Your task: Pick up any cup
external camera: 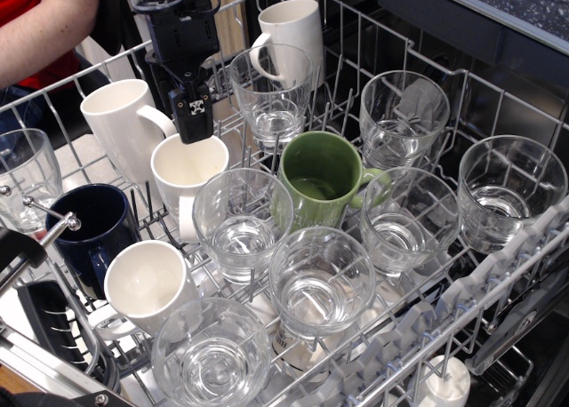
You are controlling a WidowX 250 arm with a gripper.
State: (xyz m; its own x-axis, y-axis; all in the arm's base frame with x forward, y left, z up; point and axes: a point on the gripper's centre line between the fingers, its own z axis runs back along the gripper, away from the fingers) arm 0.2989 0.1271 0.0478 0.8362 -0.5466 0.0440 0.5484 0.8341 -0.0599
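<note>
Several clear glass tumblers stand upright in a dishwasher rack [498, 274]. The cups nearest my gripper are one at the back middle [271, 91] and one in the centre [242, 220]; others stand at the right [404, 114] and front [320, 278]. My black gripper [194, 127] hangs at the upper left, just above the rim of a white mug [187, 171]. Its fingers look pressed together and hold nothing. It touches no glass.
White handled mugs stand at the back [289, 29], left [124, 123] and front left [147, 283]. A green mug [320, 176] sits mid-rack and a navy mug [93, 225] at the left. A person's arm [44, 16] is at the top left.
</note>
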